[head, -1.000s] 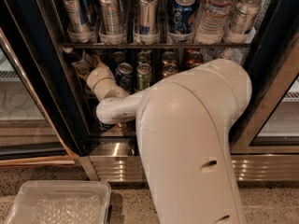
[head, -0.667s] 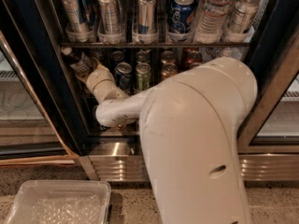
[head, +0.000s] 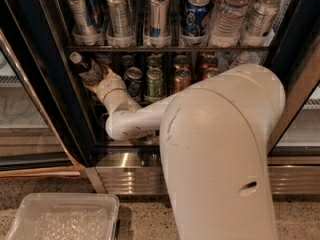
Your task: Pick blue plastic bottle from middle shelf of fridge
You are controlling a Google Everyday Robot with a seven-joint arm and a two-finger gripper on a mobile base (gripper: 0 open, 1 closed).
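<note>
The blue plastic bottle (head: pixel 86 70) has a white cap and a pale label. It leans up and to the left at the left end of the middle shelf (head: pixel 150 99), inside the fridge (head: pixel 50 89). My gripper (head: pixel 99 78) reaches in from the right and is shut on the bottle's lower body, which it hides. Short blue, green and gold cans (head: pixel 155 82) stand just right of my wrist. My big white arm (head: pixel 220 154) covers the right side of the shelf.
The rack above holds tall silver cans (head: pixel 159 11), a blue can (head: pixel 196 15) and a clear ridged water bottle (head: pixel 231 14). The ribbed steel base plate (head: pixel 125 181) lies below. A clear plastic bin (head: pixel 65 218) sits on the speckled floor at the lower left. The door frame is close on the left.
The bottle stays tilted in the gripper. The wrist and bottle have shifted only slightly, and the rest of the fridge looks the same.
</note>
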